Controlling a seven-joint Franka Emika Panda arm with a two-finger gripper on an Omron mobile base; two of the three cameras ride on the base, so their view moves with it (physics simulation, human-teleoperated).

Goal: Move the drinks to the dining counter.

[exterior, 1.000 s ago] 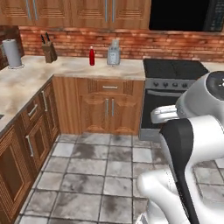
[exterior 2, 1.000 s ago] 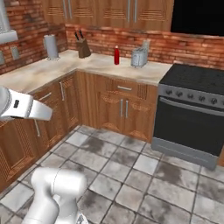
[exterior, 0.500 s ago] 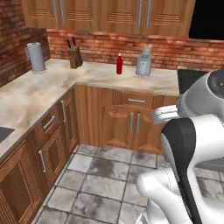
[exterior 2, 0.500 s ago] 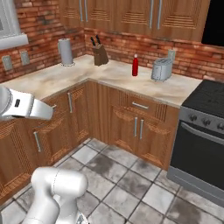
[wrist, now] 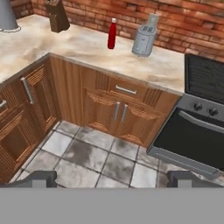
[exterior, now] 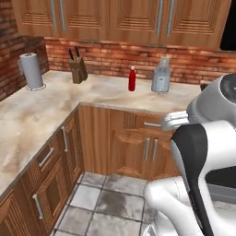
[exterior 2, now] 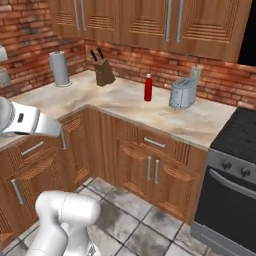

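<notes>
Grey stone floor tiles (wrist: 92, 153) are lying nearest, mottled and worn, running under the robot's white arm (exterior: 203, 184). From the hand view the gripper (wrist: 111, 179) is hanging well above those tiles, its two dark fingertips (wrist: 37, 178) sitting far apart at the lower edge with nothing between them, so the jaws are spread wide and carrying nothing.

Beyond the floor, wooden base cabinets (exterior: 138, 147) with slim metal handles are wrapping around a corner, and a black oven (exterior 2: 230, 200) is standing at their right end, its cooktop level with the worktop. The marbled beige worktop (exterior: 55, 106) is stretching over the cabinets in an L.

Toward the back of that worktop the slim red bottle with white cap (exterior: 132, 79) is standing upright, also seen from the right base view (exterior 2: 148, 88) and the hand view (wrist: 112, 33). Just to its right the silver toaster (exterior 2: 182, 93) is sitting, apart from the bottle. From the left base view the toaster (exterior: 161, 80) is hiding whatever is behind it; something pale is poking above it, and I cannot tell what.

Left of the bottle the wooden knife block (exterior: 78, 70) is standing against the wall, and farther left a paper towel roll (exterior: 31, 70) is standing upright in the corner. Behind everything the red brick wall (exterior 2: 135, 60) is rising to the wooden upper cabinets (exterior: 129, 20).
</notes>
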